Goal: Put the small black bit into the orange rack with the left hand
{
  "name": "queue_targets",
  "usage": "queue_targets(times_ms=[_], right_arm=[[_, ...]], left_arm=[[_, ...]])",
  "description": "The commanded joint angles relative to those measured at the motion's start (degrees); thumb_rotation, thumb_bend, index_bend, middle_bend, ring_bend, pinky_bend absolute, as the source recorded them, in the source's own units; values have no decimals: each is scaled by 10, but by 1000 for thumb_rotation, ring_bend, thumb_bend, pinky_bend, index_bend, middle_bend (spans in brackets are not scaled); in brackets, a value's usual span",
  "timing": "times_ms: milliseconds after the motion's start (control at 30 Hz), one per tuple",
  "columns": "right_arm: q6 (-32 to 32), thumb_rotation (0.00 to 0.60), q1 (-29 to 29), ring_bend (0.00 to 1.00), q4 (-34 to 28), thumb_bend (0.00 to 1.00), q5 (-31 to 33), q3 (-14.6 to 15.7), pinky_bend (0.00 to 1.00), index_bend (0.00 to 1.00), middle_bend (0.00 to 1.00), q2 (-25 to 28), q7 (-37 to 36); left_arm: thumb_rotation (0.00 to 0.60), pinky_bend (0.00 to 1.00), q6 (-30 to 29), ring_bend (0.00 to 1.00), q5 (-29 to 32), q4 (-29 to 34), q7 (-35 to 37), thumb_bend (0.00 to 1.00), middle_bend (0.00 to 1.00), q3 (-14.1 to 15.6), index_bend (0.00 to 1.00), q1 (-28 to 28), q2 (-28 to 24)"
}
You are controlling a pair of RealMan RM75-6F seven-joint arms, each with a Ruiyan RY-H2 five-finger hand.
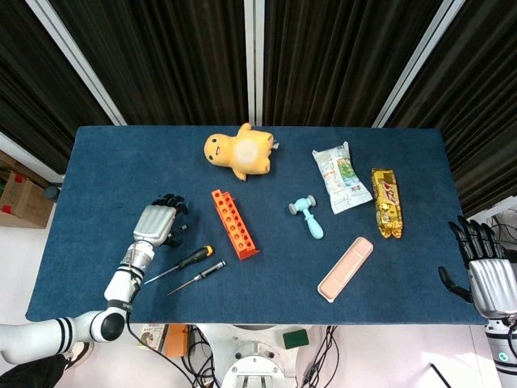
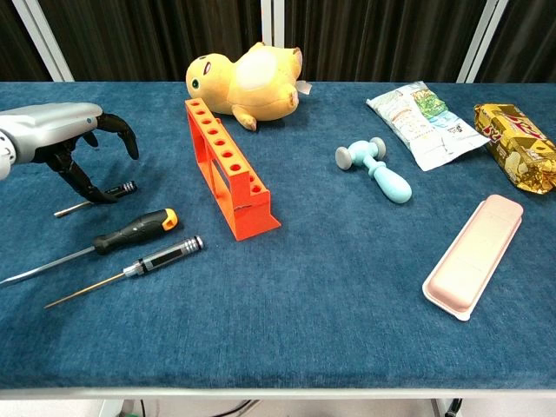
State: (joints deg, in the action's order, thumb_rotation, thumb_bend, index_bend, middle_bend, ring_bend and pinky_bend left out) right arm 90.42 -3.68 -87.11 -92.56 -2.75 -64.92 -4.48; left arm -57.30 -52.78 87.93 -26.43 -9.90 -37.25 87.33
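Note:
The small black bit (image 2: pixel 110 191) lies flat on the blue cloth at the left, its thin silver shaft pointing left. My left hand (image 2: pixel 65 130) arches over it with fingers curled down and apart; the fingertips (image 2: pixel 87 187) reach the cloth right beside the bit, which is not lifted. In the head view the left hand (image 1: pixel 157 220) covers most of the bit (image 1: pixel 178 231). The orange rack (image 2: pixel 228 169) stands just right of the hand, its row of top holes empty; in the head view the rack (image 1: pixel 234 224) runs diagonally. My right hand (image 1: pixel 485 275) hangs open off the table's right edge.
Two screwdrivers, one black-and-orange (image 2: pixel 135 230) and one slim (image 2: pixel 161 254), lie in front of the left hand. Further off are a yellow plush toy (image 2: pixel 248 82), a light blue toy hammer (image 2: pixel 378 169), a snack bag (image 2: pixel 421 122), a gold packet (image 2: pixel 517 143) and a pink case (image 2: pixel 476 254).

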Motion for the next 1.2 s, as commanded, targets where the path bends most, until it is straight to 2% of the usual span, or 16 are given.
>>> queue_targets(times_ms=[33, 200, 567, 1200], right_arm=[[0, 600, 0, 0, 0, 332, 0, 0, 0, 0, 0, 0, 0], [-2, 600, -1, 0, 0, 332, 0, 0, 0, 0, 0, 0, 0], [7, 600, 2, 0, 1, 333, 2, -3, 0, 0, 0, 1, -9], [10, 600, 4, 0, -2, 345, 14, -10, 0, 0, 0, -5, -12]], left_arm=[[600, 227, 3, 97, 8, -5, 0, 138, 167, 2, 342, -2, 4], [600, 227, 7, 97, 26, -16, -5, 157, 167, 4, 345, -7, 9], [600, 229, 3, 97, 56, -29, -24, 237, 175, 6, 423, -17, 26], [600, 232, 13, 97, 80, -32, -25, 342, 198, 10, 475, -26, 29]])
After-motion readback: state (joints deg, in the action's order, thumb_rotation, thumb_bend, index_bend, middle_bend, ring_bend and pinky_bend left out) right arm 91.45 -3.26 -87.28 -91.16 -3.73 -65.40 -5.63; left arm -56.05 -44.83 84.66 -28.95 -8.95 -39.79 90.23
